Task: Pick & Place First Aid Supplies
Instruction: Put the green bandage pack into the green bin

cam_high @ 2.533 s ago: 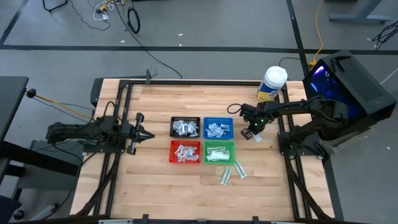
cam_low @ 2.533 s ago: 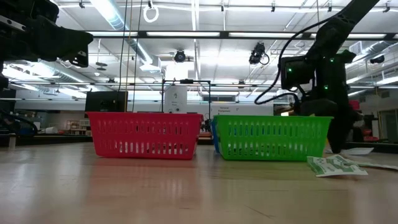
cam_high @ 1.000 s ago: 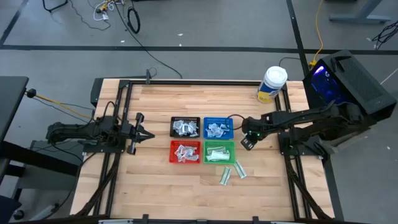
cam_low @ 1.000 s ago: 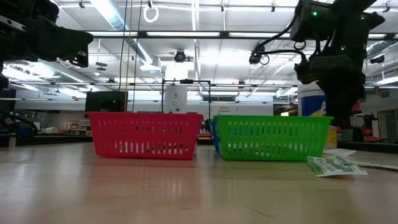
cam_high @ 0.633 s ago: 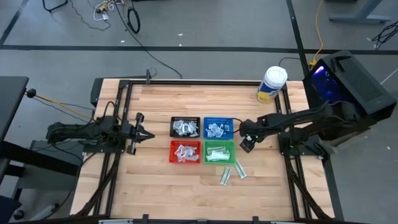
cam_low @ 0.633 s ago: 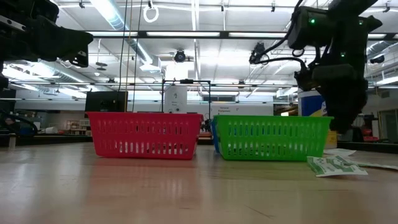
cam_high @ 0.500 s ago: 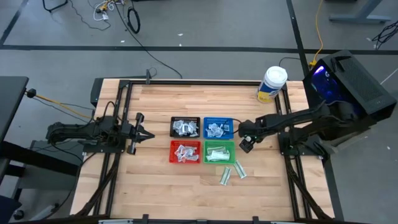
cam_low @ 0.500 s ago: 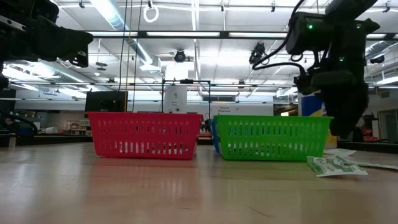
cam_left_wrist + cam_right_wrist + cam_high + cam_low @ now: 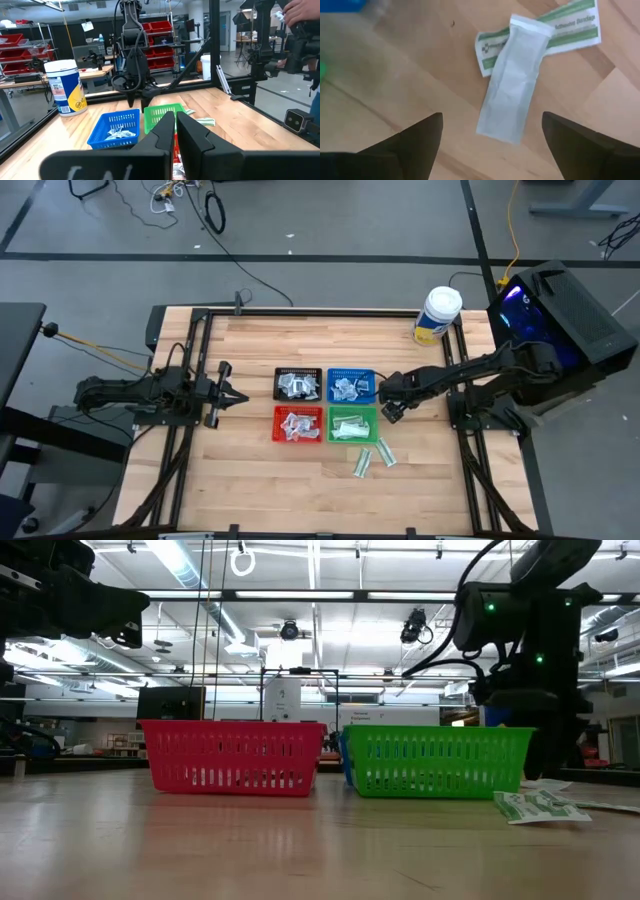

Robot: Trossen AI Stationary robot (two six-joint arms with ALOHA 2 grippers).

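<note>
My right gripper points down at the wood just right of the green tray, open. A plain white packet lies between and beyond its fingers, resting across a white-and-green packet; nothing is touched. Two more white-and-green packets lie flat on the table nearer the front edge. The black, blue, red and green trays hold several packets. My left gripper waits level at the table's left, shut on nothing.
A big white jar with a yellow label stands at the far right corner. The four trays form a block at the table's middle. A black frame runs along the table's edges. A person's hand shows in the room beyond.
My right gripper has risen slightly and drifted a little toward the table's left, closer to the green and blue trays. The packets and trays have stayed where they were.
</note>
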